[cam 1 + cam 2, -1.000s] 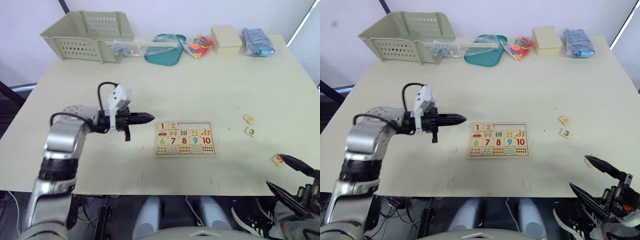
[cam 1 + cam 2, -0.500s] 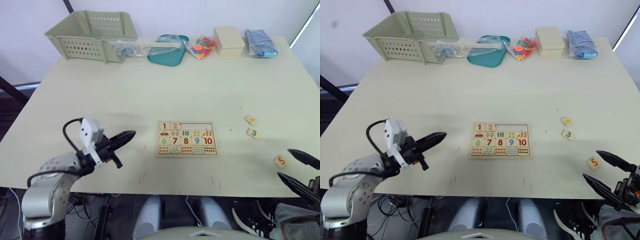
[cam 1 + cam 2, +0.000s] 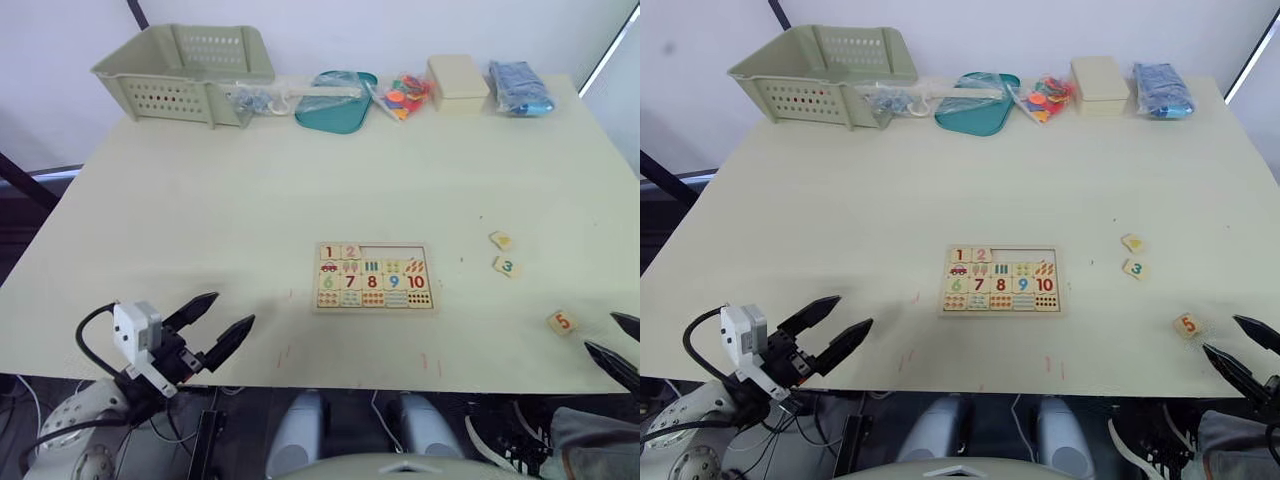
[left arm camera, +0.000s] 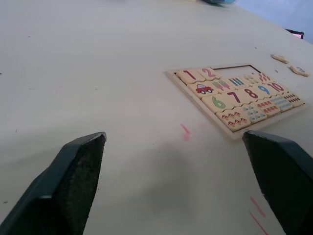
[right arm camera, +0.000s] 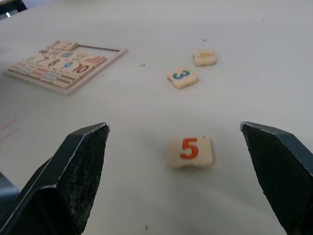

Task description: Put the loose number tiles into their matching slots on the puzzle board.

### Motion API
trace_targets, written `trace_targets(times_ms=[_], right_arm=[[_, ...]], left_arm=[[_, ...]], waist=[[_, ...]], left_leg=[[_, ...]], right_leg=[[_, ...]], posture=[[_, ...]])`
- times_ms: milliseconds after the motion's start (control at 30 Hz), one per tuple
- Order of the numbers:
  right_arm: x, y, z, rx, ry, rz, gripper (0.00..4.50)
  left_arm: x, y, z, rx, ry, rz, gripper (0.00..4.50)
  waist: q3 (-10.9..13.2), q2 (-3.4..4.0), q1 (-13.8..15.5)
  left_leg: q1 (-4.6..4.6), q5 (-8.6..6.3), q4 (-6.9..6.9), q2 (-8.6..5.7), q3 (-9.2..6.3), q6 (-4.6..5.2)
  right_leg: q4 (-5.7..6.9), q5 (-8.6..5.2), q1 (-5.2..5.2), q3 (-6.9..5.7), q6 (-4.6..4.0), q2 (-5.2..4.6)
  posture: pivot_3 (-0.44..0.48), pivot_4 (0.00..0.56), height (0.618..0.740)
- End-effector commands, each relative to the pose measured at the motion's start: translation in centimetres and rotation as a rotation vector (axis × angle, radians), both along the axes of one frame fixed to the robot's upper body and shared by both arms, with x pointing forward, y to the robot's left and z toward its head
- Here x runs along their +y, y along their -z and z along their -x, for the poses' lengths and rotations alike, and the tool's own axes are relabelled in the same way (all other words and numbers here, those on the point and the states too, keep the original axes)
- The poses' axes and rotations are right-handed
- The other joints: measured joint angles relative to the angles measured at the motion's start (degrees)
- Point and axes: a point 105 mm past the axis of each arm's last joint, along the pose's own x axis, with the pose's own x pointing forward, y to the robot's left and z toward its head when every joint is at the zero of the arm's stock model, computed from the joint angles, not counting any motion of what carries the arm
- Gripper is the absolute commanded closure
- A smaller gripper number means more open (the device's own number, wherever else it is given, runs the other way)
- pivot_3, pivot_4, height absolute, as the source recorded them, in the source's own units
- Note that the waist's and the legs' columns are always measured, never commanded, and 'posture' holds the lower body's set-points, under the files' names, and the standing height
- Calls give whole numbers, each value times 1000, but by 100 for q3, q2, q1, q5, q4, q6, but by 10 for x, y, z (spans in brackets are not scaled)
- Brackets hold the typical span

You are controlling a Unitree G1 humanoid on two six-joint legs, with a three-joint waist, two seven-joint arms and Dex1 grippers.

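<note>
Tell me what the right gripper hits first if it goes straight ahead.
Probably the 5 tile, centred between the open right gripper's fingers. The 3 tile lies further on. Depth is hard to judge.

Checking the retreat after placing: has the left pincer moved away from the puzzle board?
Yes. The left pincer has pulled back from beside the puzzle board toward the table's near-left edge, open.

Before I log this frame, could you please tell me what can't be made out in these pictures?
- Yellow-digit tile: its digit is too small to read in the eye views, and too faint in the right wrist view.
- Right gripper: cut off by the frame edge in the left eye view.
- Bags' contents by the green basket: too small, behind plastic.
- Puzzle board: small pictures blurred.
</note>
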Motion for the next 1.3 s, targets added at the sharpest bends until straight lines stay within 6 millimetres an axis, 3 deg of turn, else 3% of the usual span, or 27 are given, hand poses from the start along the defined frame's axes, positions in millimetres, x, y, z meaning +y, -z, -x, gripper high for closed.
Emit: trace_targets(times_ms=[33,200,400,533,733,933,1100,1200,1300], right_arm=[[-11,-9,2,-26,11,44,0],[-13,-6,0,-21,9,43,0],[9,-15,-14,-42,-51,66,0],[29,-34,-35,-78,-111,79,0],[55,-43,-71,-10,-212,165,0],[69,-43,-111,-1,-227,329,0],[80,-40,-130,66,-230,436,0],[84,-38,-131,115,-278,433,0],[76,-38,-134,144,-241,434,0]], left_arm=[[2,-6,3,-34,-2,-9,46],[-2,-4,2,-34,5,-10,46],[-10,-4,-5,-30,27,-9,46],[-23,-12,-12,-44,96,-2,46],[-41,-28,-16,-86,284,-64,46],[-42,-38,-16,-114,399,-120,46],[-38,-48,-9,-180,462,-85,46],[-34,-48,-3,-192,524,-90,46],[-34,-60,1,-213,587,-22,46]], waist=[[0,0,-5],[-1,0,-4],[-1,1,2],[-2,2,-21],[-2,-3,1],[1,-2,-4],[1,-2,12],[2,-2,8],[3,-5,16]], left_leg=[[0,0,0,0,3,0],[5,0,-1,1,7,0],[4,0,-1,3,6,0],[5,0,-1,4,9,0],[2,0,-1,4,2,0],[-1,0,-3,3,3,0],[-40,1,-4,3,1,0],[-43,1,-6,3,4,0],[-45,0,-5,3,4,1]], right_leg=[[0,0,0,2,0,0],[-1,0,0,4,0,1],[-1,0,-1,4,1,2],[2,1,-1,6,2,4],[0,4,-5,2,5,3],[-1,4,-9,-1,5,2],[-3,4,-49,-5,5,-5],[-3,4,-57,-3,4,-5],[-2,4,-58,-4,4,-5]], posture=[[0,150,740],[0,150,740],[0,150,740],[0,150,740],[0,150,740],[0,150,740],[0,150,740],[0,150,740],[0,150,740]])
